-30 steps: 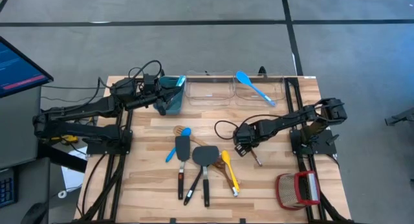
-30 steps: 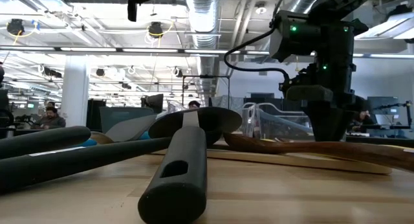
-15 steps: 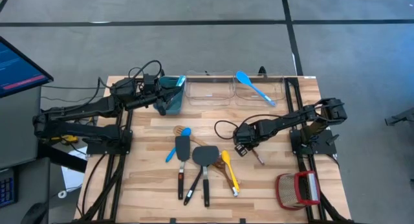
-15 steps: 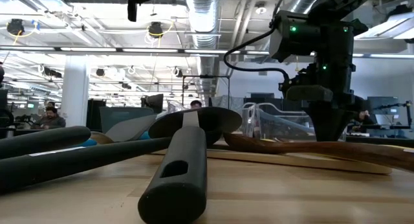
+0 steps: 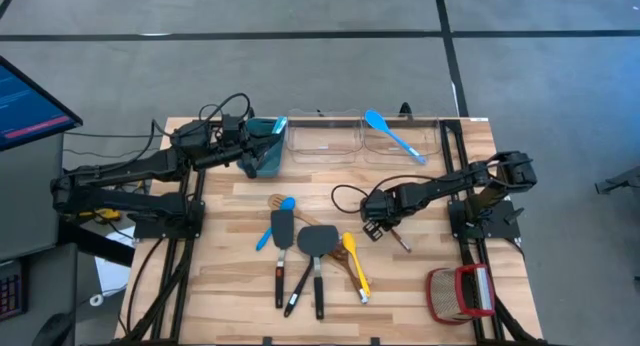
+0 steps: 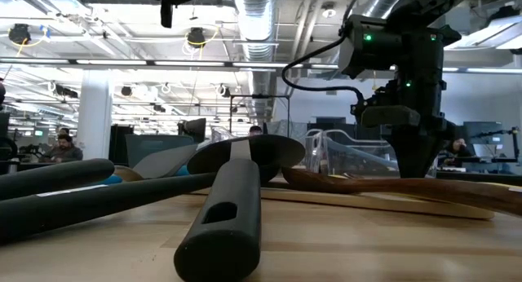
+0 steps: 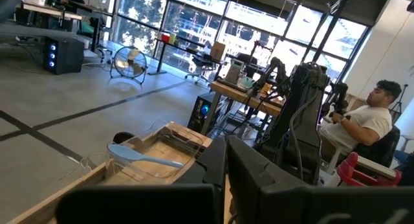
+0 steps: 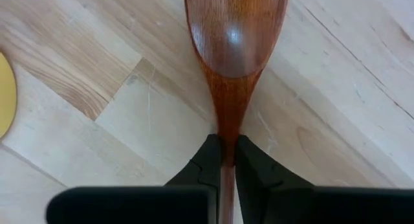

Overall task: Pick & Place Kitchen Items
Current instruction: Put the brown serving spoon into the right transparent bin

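We see utensils (image 5: 305,251) lying mid-counter (image 5: 420,286), a spoon (image 5: 390,132) in the far bin (image 5: 400,146), and a basket (image 5: 460,291) at the near right corner.

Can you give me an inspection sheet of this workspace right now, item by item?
Surface: wooden table, bare at near edge.
Job's things: wooden spoon in right gripper; black spatulas, yellow spoon mid-table; blue spoon in clear bin.
Clutter: teal bin, woven basket.
Grippers: right gripper shut on spoon's neck; left gripper shut, at teal bin.
Cables: black loop beside right arm.
Surroundings: seated person, monitor.
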### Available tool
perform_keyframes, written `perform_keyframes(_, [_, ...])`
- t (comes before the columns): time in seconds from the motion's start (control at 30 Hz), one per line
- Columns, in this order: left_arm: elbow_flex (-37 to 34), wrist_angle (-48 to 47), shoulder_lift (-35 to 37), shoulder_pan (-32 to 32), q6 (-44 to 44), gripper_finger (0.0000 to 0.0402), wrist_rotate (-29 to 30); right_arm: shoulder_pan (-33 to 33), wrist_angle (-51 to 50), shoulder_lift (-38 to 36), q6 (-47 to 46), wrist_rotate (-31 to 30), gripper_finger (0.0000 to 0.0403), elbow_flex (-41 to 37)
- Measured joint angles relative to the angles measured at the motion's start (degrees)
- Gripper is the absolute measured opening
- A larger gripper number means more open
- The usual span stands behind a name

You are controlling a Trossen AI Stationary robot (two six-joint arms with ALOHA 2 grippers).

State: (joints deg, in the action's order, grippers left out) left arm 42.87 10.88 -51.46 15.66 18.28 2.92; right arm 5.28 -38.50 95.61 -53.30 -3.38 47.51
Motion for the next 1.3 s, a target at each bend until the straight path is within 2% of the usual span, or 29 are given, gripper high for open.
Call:
perform_keyframes(0.37, [0.0,-2.0,0.0,0.0,0.0,0.0002,0.0,0.1,-0.7,-3.7,2.4,0.8,0.0014,-0.5])
perform_keyframes(0.73, [0.0,-2.0,0.0,0.0,0.0,0.0002,0.0,-1.2,-0.3,-10.8,5.1,-3.4,0.0014,-0.3])
perform_keyframes(1.3, [0.0,-1.9,0.0,0.0,0.0,0.0002,0.0,-11.9,-0.4,-28.2,12.0,-12.3,0.0014,0.3])
